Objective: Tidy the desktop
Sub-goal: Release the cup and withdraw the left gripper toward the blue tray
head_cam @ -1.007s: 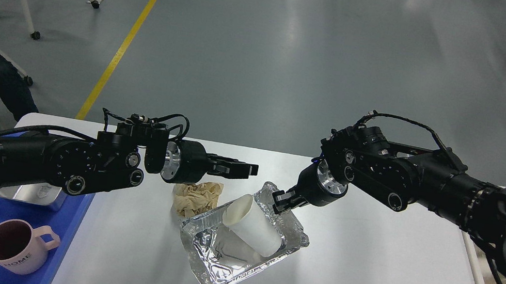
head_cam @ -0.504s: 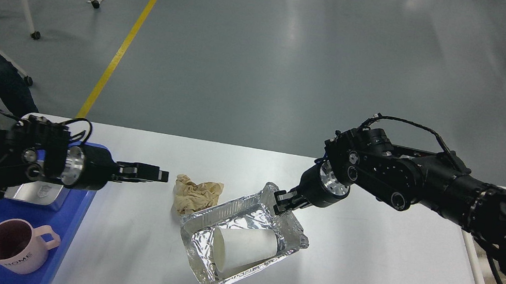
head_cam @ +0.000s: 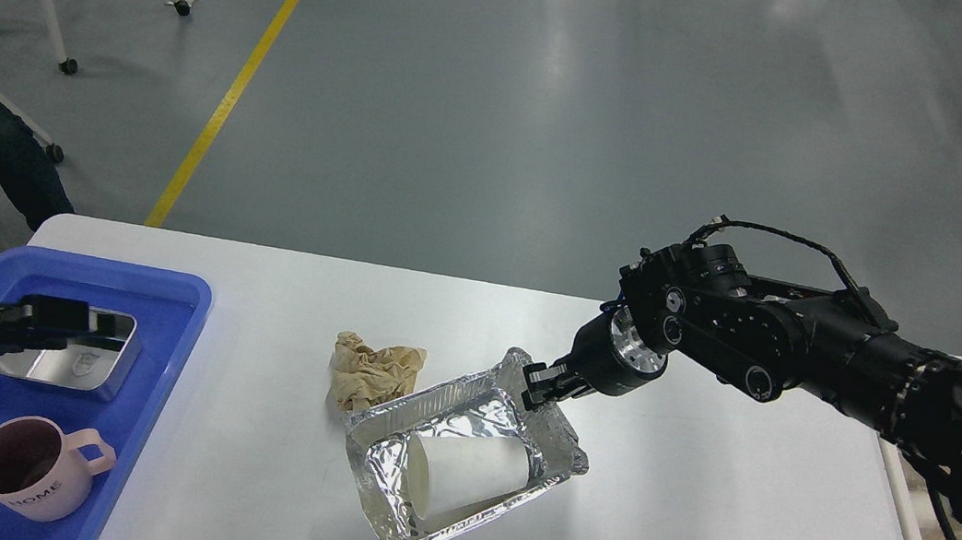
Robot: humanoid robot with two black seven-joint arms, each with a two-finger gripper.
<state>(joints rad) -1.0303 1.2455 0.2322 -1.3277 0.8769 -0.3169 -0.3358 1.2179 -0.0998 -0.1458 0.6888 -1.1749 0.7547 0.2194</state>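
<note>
- Right gripper (head_cam: 538, 386) was pinched narrow on the far rim of the foil tray (head_cam: 465, 459), probably to keep the tray steady
- Left gripper (head_cam: 61, 317) hung over the blue tray (head_cam: 167, 322) at 9 o'clock; whether it was open, I cannot tell
- Paper cup (head_cam: 468, 477) lay on its side inside the foil tray, gathered as rubbish
- Crumpled brown paper (head_cam: 370, 369) lay loose on the desktop (head_cam: 738, 508) at 10 o'clock of the foil tray, likely the next item

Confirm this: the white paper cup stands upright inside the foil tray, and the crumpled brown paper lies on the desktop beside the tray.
Not quite. In the head view the white paper cup lies on its side inside the foil tray. The crumpled brown paper does lie on the desktop beside it.
</note>
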